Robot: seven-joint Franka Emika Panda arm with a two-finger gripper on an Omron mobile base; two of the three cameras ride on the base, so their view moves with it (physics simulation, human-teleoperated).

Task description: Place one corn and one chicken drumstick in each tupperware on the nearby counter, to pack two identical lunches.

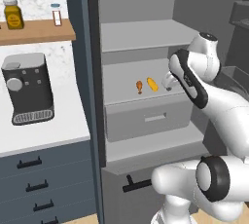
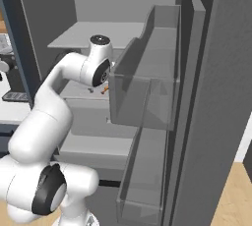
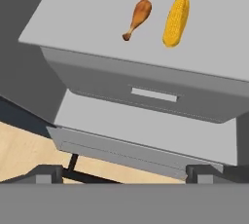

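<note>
Risk: bumping the fridge shelf edge on approach.
Gripper spread, empty, hovering short of the shelf; beyond, chicken drumstick and corn lie close together, so closing on one may nudge the other.

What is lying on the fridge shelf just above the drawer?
One chicken drumstick and one corn lie side by side, apart, on the shelf. In the left base view the arm covers the shelf's right end.
</note>
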